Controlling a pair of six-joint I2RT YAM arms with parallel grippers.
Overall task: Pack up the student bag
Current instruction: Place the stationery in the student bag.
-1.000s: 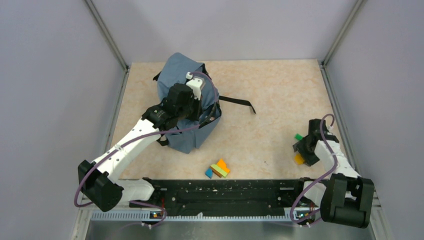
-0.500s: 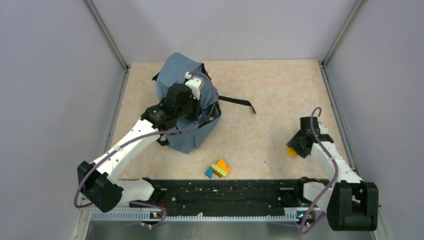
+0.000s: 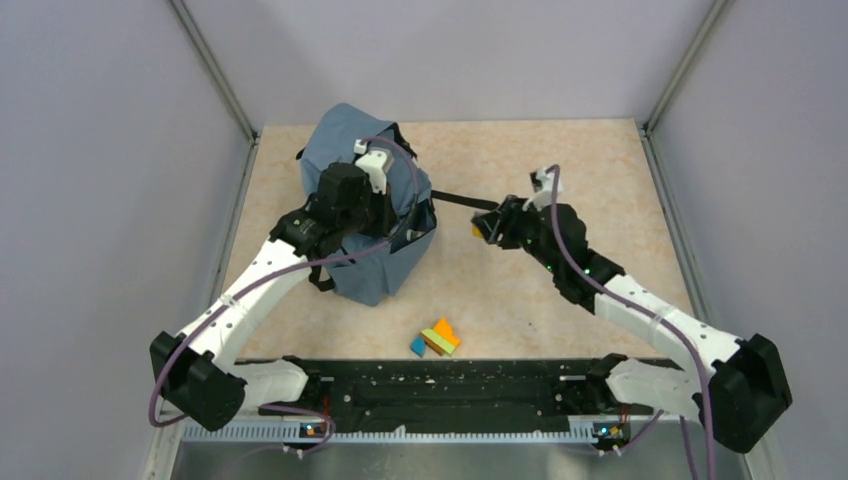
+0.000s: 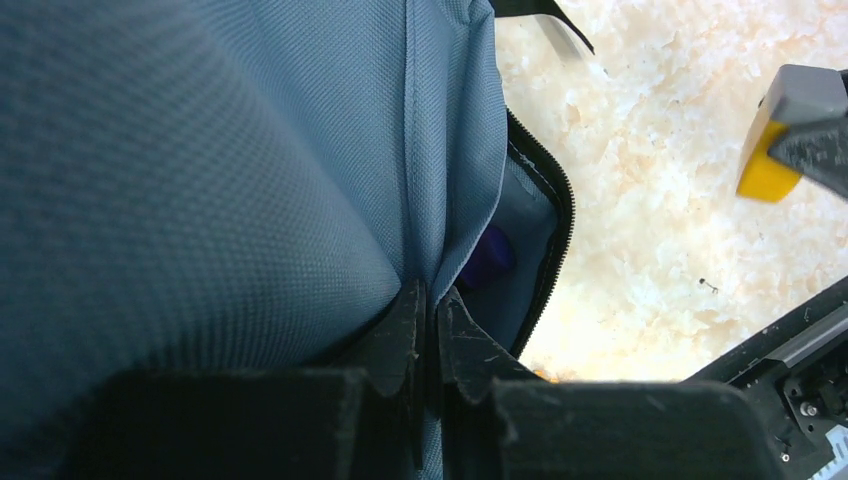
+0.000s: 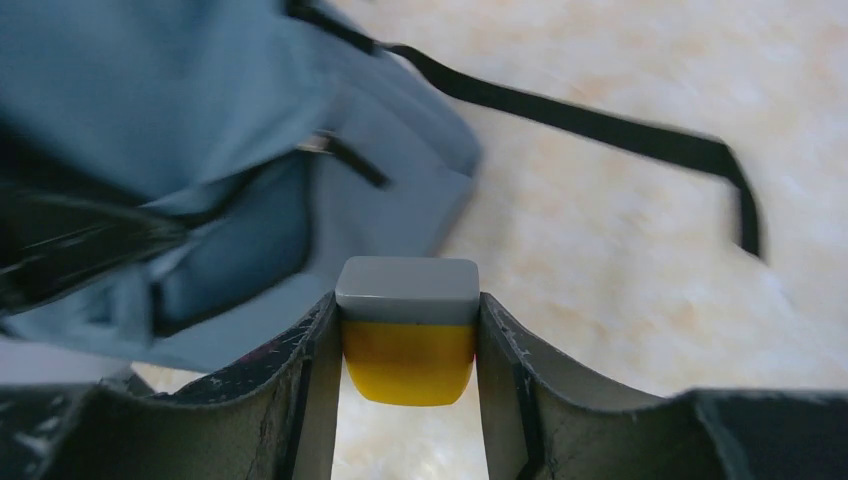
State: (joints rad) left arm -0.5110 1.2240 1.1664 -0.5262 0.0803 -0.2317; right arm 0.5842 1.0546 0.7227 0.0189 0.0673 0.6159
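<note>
Both clamped: my left gripper (image 4: 428,335) on the student bag (image 3: 340,140), my right gripper (image 3: 487,228) on a yellow block (image 5: 408,365), bag mouth (image 4: 545,240) near, leftward

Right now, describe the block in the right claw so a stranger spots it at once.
Find the big slate-blue student bag, just left of centre. Just right of it, the right claw grips a small block: yellow with a grey cap, unlike the multicoloured blocks lying loose near the front edge.
</note>
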